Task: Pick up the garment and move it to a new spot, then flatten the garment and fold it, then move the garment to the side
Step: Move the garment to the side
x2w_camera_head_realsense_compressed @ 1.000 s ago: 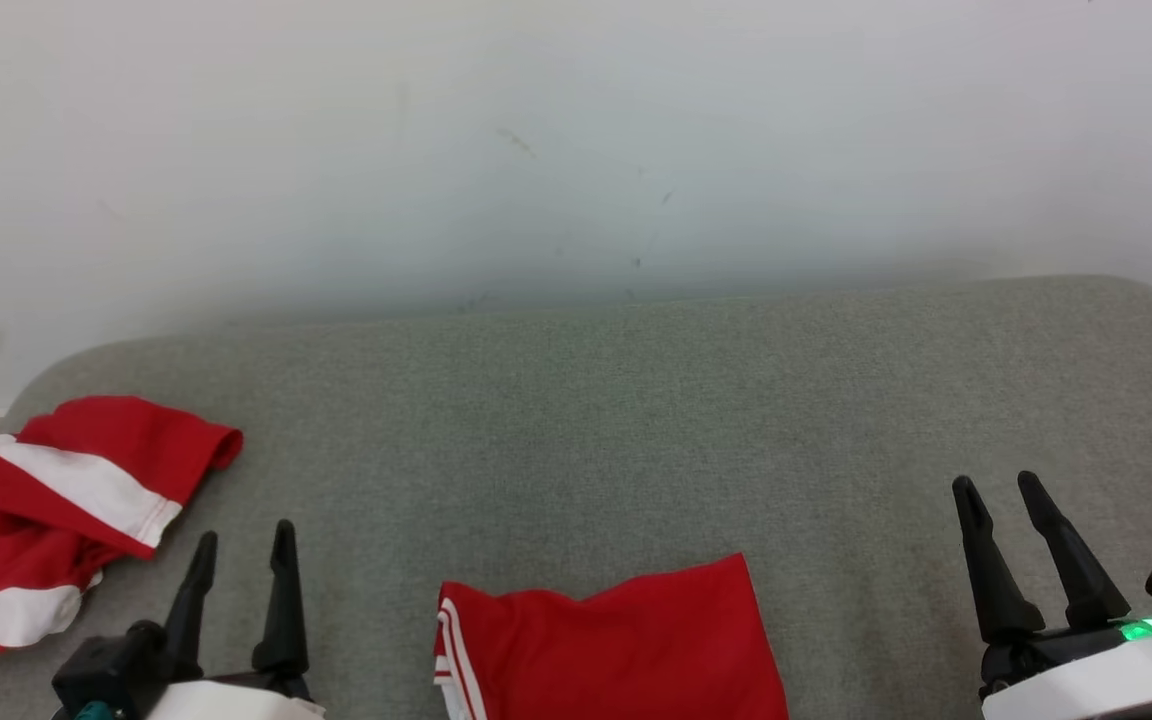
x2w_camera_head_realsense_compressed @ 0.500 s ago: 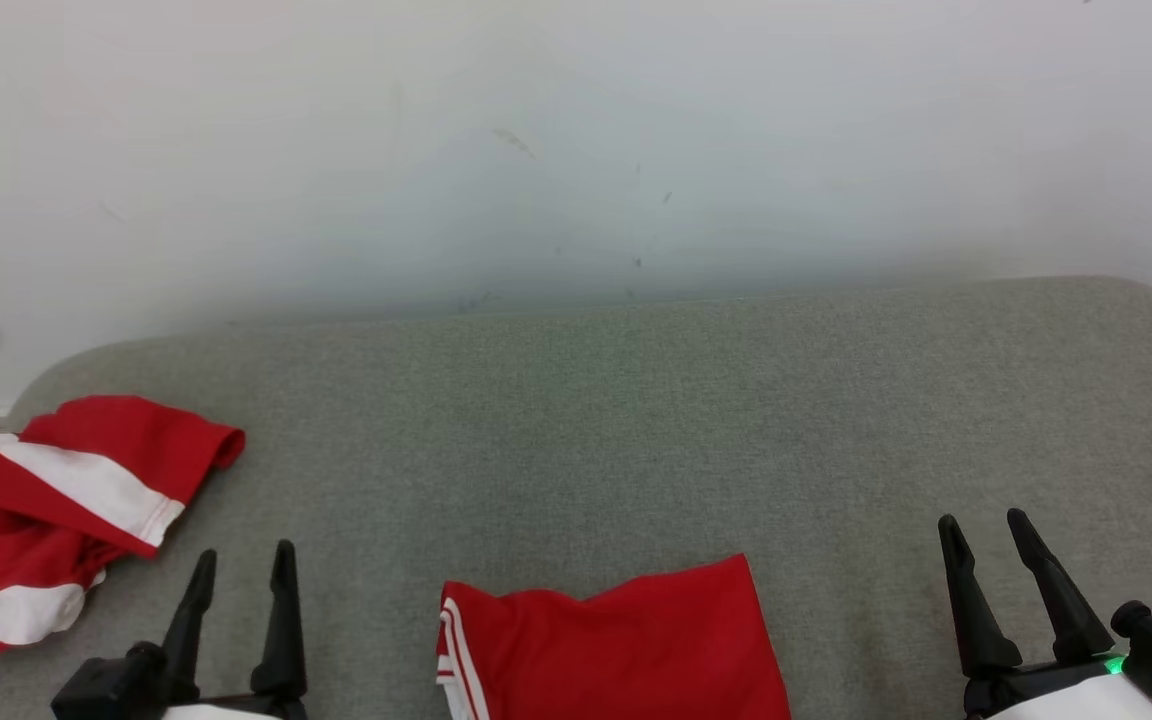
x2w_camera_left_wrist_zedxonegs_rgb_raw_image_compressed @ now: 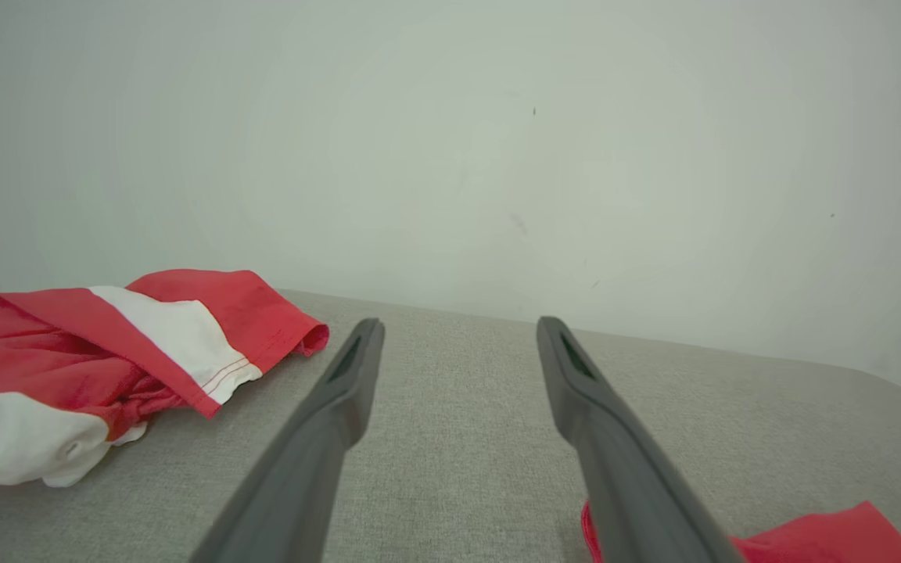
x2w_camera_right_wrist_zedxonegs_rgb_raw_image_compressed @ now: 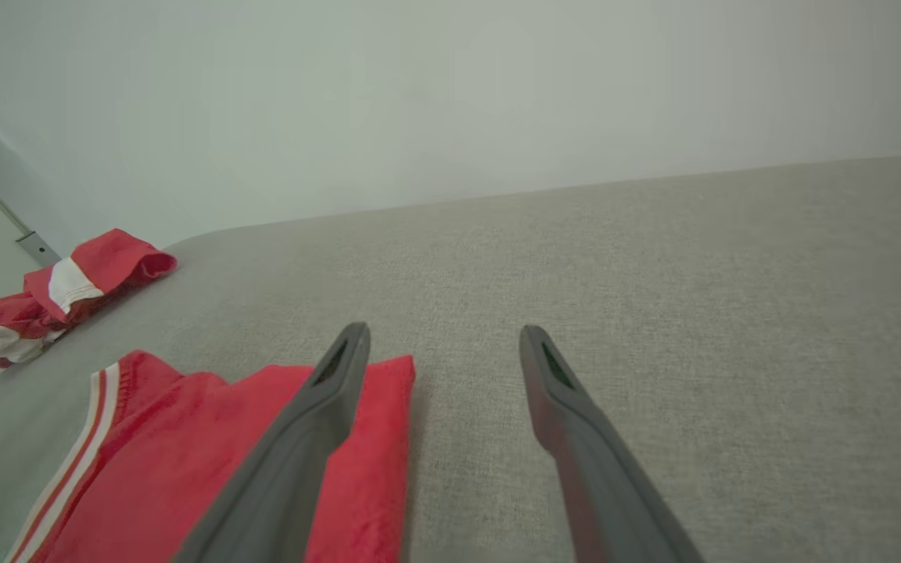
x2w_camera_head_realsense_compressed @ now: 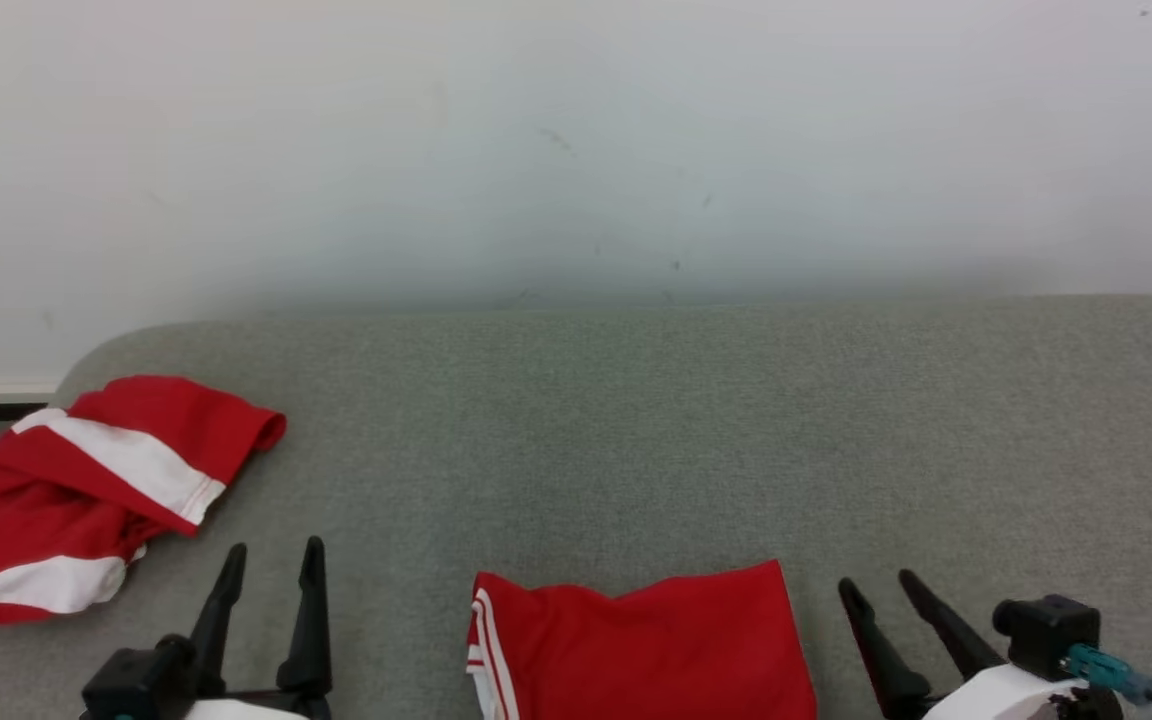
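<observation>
While the left end effector (x2w_camera_head_realsense_compressed: 274, 545) and right end effector (x2w_camera_head_realsense_compressed: 876, 580) stand open, the garment (x2w_camera_head_realsense_compressed: 636, 650) lies between.

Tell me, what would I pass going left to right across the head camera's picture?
crumpled red-and-white garment → left gripper → folded red garment → right gripper
</observation>
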